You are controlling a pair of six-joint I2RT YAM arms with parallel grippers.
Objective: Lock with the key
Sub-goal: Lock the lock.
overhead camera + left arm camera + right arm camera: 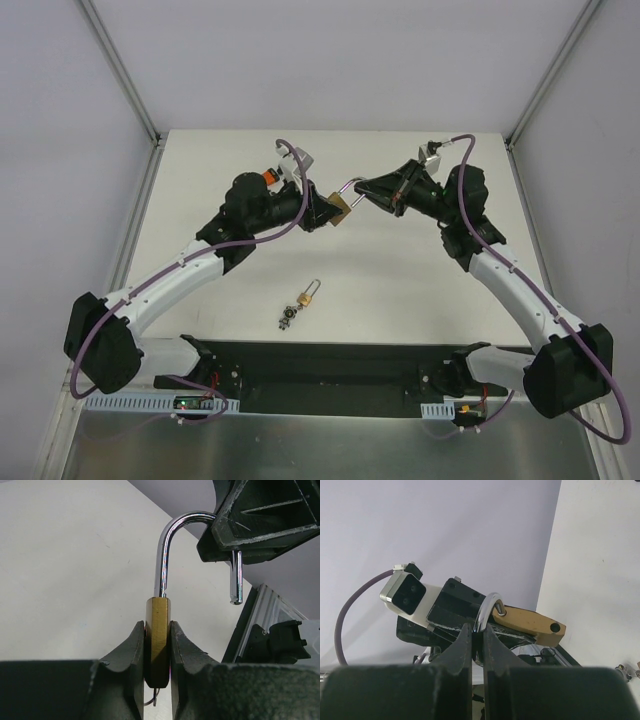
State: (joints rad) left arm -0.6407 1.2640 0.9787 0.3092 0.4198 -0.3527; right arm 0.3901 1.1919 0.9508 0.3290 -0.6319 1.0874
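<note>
A brass padlock (339, 208) is held in the air between both arms. My left gripper (322, 212) is shut on its brass body (158, 635). My right gripper (368, 189) is shut on its chrome shackle (485, 610), which stands open, its free end (236, 580) out of the body. The body shows in the right wrist view (532, 621) with the empty shackle hole facing me. A key wire hangs below the body between the left fingers (152, 699). A second small padlock with keys (300, 303) lies on the table near the front middle.
The white table (400, 290) has aluminium frame posts at the back corners (130, 80) and white walls around it. A black base plate (330, 365) runs along the near edge between the arm bases.
</note>
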